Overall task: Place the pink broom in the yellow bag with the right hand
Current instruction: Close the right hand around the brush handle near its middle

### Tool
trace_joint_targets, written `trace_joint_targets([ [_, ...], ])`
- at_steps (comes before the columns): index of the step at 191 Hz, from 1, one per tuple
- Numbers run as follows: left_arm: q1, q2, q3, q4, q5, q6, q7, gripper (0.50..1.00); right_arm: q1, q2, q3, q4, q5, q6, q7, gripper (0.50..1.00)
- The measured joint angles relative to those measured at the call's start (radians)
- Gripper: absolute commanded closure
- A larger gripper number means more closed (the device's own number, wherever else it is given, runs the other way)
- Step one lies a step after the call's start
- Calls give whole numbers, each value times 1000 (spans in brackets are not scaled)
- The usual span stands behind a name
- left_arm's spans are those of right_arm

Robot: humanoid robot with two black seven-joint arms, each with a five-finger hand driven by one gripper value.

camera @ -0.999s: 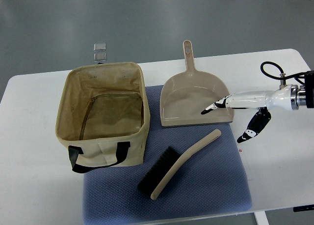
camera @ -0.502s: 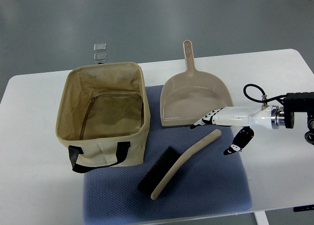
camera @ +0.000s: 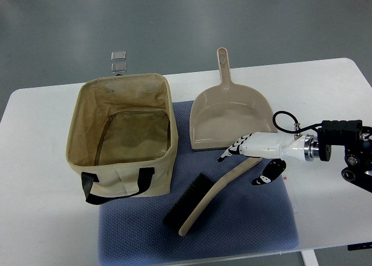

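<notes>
The right hand [camera: 251, 161] has slid left to straddle the broom [camera: 212, 194] handle at centre-right — fingers spread, gripping nothing — so a grasp looks imminent.

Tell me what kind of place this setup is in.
Probably a lab or test room rather than a home: a plain white table stands on a bare grey floor, and a staged set of bag, dustpan and broom lies on a blue mat beneath the robot's right hand.
</notes>
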Motion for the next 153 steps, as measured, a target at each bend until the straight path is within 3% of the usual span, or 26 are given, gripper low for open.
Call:
trace_joint_targets([
  [26, 0, 0, 0, 0, 0, 0, 0, 500, -7, 22, 0, -22, -15, -10, -2, 705],
  [52, 0, 0, 0, 0, 0, 1, 0, 500, -15, 30, 2, -27, -18, -16, -3, 769],
  [89, 0, 0, 0, 0, 0, 1, 0, 500, -23, 32, 3, -45, -25, -51, -4, 797],
  [153, 0, 0, 0, 0, 0, 0, 0, 500, -51, 32, 2, -49, -29, -75, -3, 801],
])
